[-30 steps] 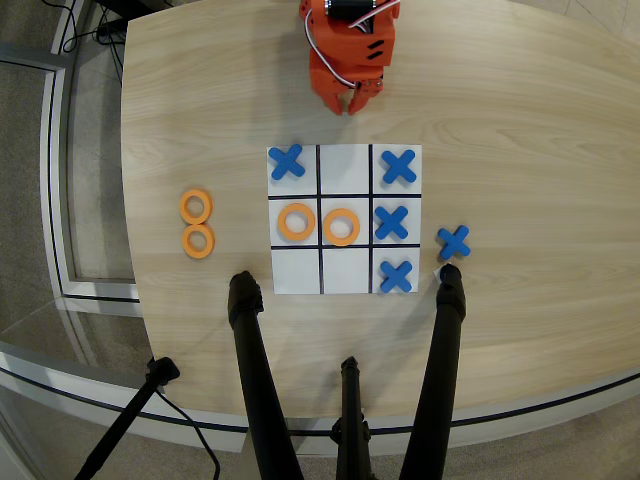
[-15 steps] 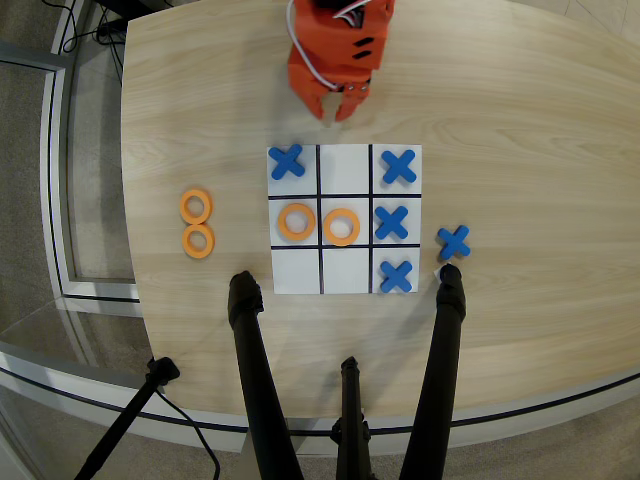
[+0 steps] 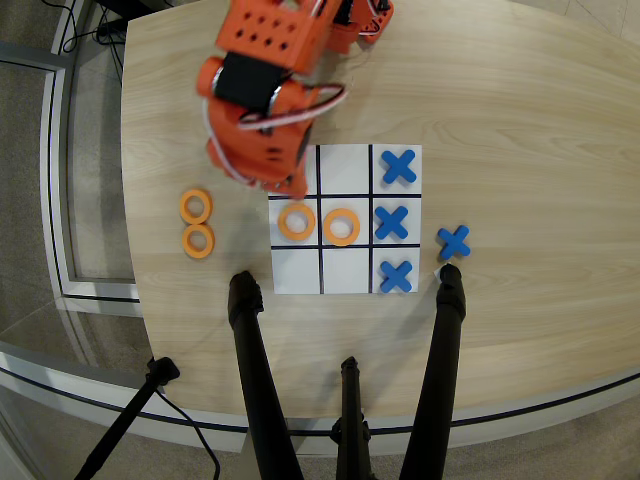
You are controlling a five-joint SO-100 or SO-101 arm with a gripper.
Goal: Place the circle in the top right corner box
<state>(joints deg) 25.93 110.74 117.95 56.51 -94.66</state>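
Note:
The nine-square board (image 3: 345, 282) lies at the table's middle in the overhead view. One orange ring (image 3: 297, 221) lies flat in the left middle square and another (image 3: 341, 226) in the centre square. Two more rings (image 3: 196, 206) (image 3: 199, 241) lie off the board to the left. Blue X pieces fill the right column. The corner squares without an X are on the left: the lower one (image 3: 295, 272) is bare, and the upper one is mostly hidden under my orange gripper (image 3: 290, 186). Its tip is just above the left middle ring. I cannot tell how the jaws stand.
A fourth blue X (image 3: 453, 241) lies on the table right of the board. Three black stand legs (image 3: 250, 380) (image 3: 440, 360) (image 3: 348, 420) rise from the near table edge. The arm's body (image 3: 265, 60) covers the table's far left part.

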